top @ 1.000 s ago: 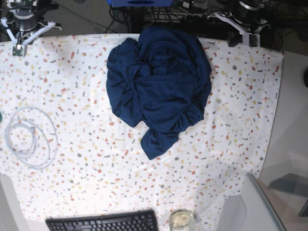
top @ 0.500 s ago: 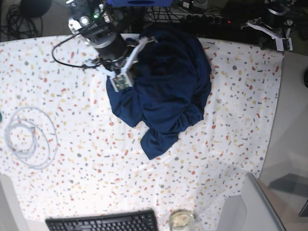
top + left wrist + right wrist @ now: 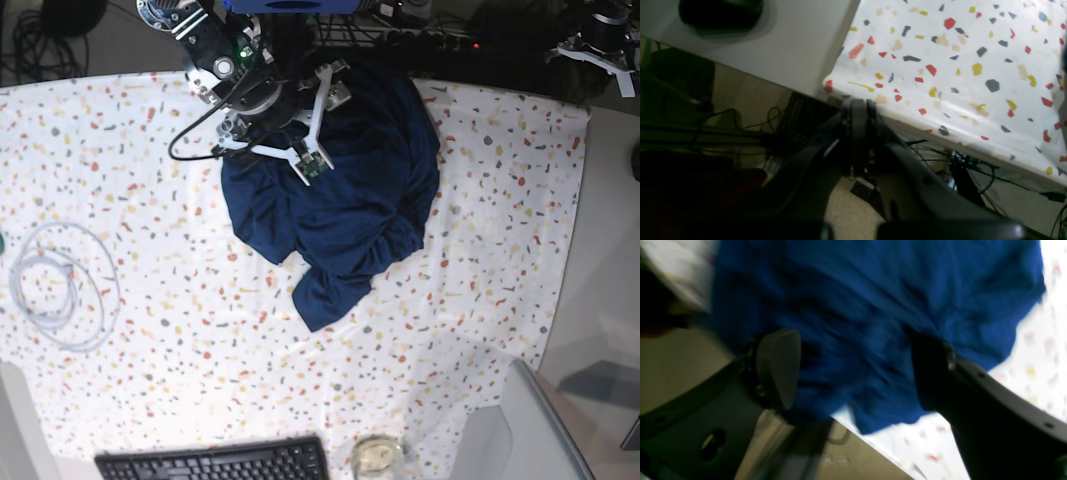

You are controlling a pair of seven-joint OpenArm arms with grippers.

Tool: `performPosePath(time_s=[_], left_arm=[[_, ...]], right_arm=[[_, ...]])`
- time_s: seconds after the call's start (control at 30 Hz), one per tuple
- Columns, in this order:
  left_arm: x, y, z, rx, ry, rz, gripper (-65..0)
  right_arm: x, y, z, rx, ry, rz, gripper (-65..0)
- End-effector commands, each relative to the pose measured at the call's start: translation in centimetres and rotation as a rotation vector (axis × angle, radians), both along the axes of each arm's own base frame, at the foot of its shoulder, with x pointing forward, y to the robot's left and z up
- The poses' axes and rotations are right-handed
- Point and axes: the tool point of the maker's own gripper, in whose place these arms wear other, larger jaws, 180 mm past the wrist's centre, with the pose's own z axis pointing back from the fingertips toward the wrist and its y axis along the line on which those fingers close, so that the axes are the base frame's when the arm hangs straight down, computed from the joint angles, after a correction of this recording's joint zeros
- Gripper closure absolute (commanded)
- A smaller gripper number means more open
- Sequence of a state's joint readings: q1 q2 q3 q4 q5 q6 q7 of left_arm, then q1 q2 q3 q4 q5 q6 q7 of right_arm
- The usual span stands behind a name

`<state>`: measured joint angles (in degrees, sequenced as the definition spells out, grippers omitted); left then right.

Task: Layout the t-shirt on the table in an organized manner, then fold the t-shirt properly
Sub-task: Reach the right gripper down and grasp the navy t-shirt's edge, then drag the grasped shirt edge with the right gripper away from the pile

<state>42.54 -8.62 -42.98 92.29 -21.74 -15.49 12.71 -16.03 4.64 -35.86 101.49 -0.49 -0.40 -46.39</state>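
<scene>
The dark navy t-shirt (image 3: 350, 200) lies crumpled in a heap at the back middle of the speckled table (image 3: 150, 200). My right gripper (image 3: 318, 125) is open above the shirt's upper left part, its white fingers spread over the fabric. In the right wrist view the blurred shirt (image 3: 873, 306) fills the space between the two fingers (image 3: 778, 368), and the gripper (image 3: 855, 373) holds nothing. My left gripper (image 3: 610, 65) is off the table's back right corner. In the left wrist view it (image 3: 857, 106) is shut and empty, just outside the table corner (image 3: 940, 66).
A coiled white cable (image 3: 60, 285) lies at the left. A black keyboard (image 3: 215, 462) and a glass jar (image 3: 378, 455) stand at the front edge. A plain grey surface (image 3: 610, 250) borders the right side. Cables hang behind the table.
My right arm has swung from the back left corner onto the shirt and on to the right, gripper open. My left gripper has drawn back toward the far right corner.
</scene>
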Motion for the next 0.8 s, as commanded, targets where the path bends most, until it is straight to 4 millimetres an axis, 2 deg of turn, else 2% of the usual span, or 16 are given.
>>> performPosePath(time_s=[0.0,0.1,0.2,0.27,0.33,0.43,0.5,0.53,0.6,0.63,0.77], left_arm=[[0.4,0.3,0.9,0.016,-0.028,-0.008,0.0],[0.8,0.3,1.0,0.014,-0.036,-0.007,0.0],[1.1,-0.2,0.7,0.003,-0.036,-0.017,0.0],[1.3,-0.8,0.4,-0.009,-0.034,-0.031,0.0],[1.6,-1.7,-0.1,-0.028,-0.029,-0.051,0.0],[2.1,-3.6,-1.0,-0.065,-0.019,-0.089,0.0],[2.5,-5.0,-1.6,-0.092,-0.013,-0.119,-0.3],[2.7,-5.6,-1.8,-0.102,-0.012,-0.132,-4.9],[3.2,-7.0,-2.0,-0.124,-0.016,-0.165,-12.5],[3.4,-7.6,-2.1,-0.133,-0.018,-0.179,-14.2],[3.8,-8.5,-2.1,-0.145,-0.022,-0.202,-14.5]], right_arm=[[0.9,0.7,0.8,0.031,-0.039,0.003,-44.9],[1.4,-0.2,-0.3,0.006,-0.05,0.01,-29.6],[2.0,-1.3,-1.6,-0.025,-0.031,-0.014,-17.9],[2.4,-2.7,-1.8,-0.029,-0.025,-0.07,-10.7],[2.8,-3.4,-1.1,-0.018,-0.04,-0.108,-1.1],[3.4,-4.4,1.1,0.01,-0.088,-0.152,-0.8],[3.8,-5.7,2.4,0.019,-0.119,-0.203,0.0],[3.9,-6.4,2.7,0.018,-0.126,-0.225,0.0],[4.4,-8.3,3.0,0.001,-0.14,-0.276,0.0],[4.6,-9.7,2.9,-0.018,-0.142,-0.306,0.0],[5.2,-14.5,2.7,-0.091,-0.156,-0.394,0.0]])
